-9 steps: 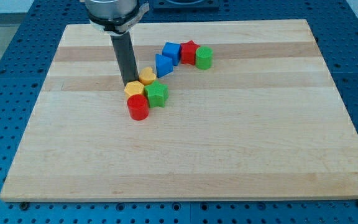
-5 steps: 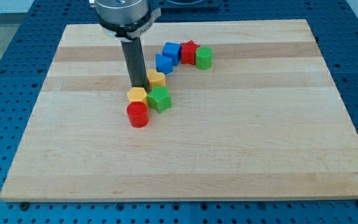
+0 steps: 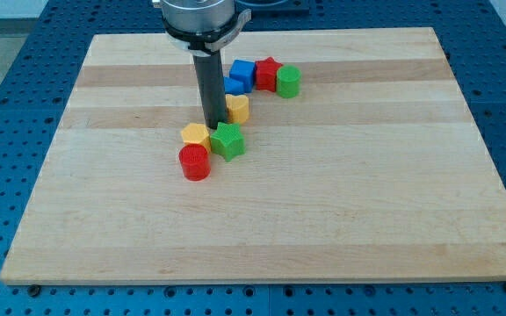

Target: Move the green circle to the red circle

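Camera view: my tip (image 3: 213,125) sits among the middle cluster, well apart from the green circle (image 3: 288,81)
No fingers to report, only a bare rod, planted between the yellow block (image 3: 195,135), the green star (image 3: 228,140) and a second yellow block (image 3: 237,108); the green circle waits near the table's top edge beside the red star (image 3: 267,73), and the red circle (image 3: 195,162) lies below the cluster, so best to get behind the green circle on its top-right side and push diagonally

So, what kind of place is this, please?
Probably a robotics lab bench: a wooden board lies on a blue perforated table, with small coloured blocks such as the green circle, and my tip beside them.
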Motion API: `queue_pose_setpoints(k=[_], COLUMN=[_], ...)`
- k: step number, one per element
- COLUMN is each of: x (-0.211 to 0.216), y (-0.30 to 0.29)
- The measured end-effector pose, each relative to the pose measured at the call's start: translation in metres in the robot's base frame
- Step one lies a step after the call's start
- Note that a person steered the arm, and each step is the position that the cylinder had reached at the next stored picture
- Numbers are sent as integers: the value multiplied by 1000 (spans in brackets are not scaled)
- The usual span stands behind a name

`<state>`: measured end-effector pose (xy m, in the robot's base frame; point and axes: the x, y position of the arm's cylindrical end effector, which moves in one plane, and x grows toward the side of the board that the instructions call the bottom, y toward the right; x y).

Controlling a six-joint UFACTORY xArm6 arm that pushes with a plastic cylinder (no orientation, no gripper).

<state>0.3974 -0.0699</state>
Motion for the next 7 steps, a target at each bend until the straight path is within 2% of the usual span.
queue_pose_setpoints(k=[5, 7], x=[-7, -23], y=[-5, -18])
